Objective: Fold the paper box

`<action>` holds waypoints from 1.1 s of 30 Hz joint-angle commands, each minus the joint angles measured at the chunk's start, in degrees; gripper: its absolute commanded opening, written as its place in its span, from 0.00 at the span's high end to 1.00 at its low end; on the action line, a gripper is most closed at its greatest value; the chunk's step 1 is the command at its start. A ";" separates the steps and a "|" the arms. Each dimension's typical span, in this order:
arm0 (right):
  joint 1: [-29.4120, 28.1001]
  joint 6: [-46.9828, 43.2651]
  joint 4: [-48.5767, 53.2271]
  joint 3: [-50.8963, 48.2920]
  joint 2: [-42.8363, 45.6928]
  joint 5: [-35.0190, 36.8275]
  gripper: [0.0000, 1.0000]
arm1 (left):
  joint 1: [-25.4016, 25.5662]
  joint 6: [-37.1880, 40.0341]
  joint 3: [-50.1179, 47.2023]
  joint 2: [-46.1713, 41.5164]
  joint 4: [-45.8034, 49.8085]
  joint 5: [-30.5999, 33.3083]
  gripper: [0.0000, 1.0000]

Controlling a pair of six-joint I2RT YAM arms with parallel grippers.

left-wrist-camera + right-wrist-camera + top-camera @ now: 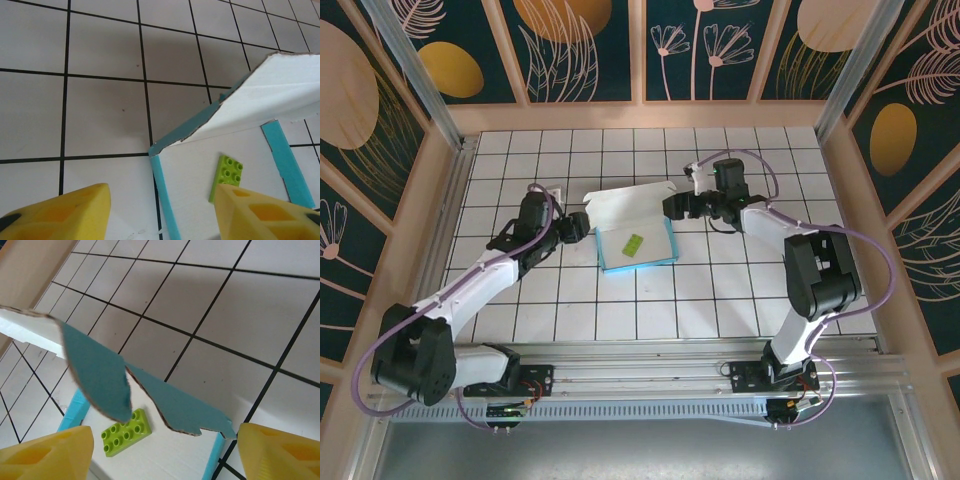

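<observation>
The paper box (650, 252) lies open in the middle of the table, white inside with teal edge strips, and its long lid flap (630, 203) stands raised along the far side. My left gripper (583, 226) is at the box's left edge. In the left wrist view its yellow fingers (60, 212) stand open, with the teal left edge strip (165, 200) between them, untouched. My right gripper (672, 207) is at the far right corner, also open. In the right wrist view, two teal flaps (97, 372) hang in front of its fingers (282, 452).
A small lime-green studded brick (632, 243) lies on the box's white floor, also seen in the left wrist view (227, 172) and the right wrist view (125, 432). The white tiled table (720, 290) is walled by wooden panels; a metal rail runs along the near edge.
</observation>
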State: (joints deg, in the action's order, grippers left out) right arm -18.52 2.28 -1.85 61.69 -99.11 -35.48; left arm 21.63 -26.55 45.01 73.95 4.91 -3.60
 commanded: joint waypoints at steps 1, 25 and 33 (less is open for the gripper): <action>-0.46 0.84 -0.75 1.49 0.21 -0.92 0.26 | -0.47 1.49 3.00 2.11 -3.07 -4.56 0.41; -2.24 2.02 -1.58 3.91 -1.18 0.72 0.49 | -0.88 1.22 9.64 12.31 -5.50 -9.30 0.57; -3.19 3.70 -1.40 3.75 -0.97 2.87 0.55 | -0.88 -0.32 9.40 12.89 -5.81 -10.23 0.70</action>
State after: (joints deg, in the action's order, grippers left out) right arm -20.86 4.71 -2.72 63.68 -99.59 -33.78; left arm 21.12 -26.17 53.25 86.17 0.25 -12.25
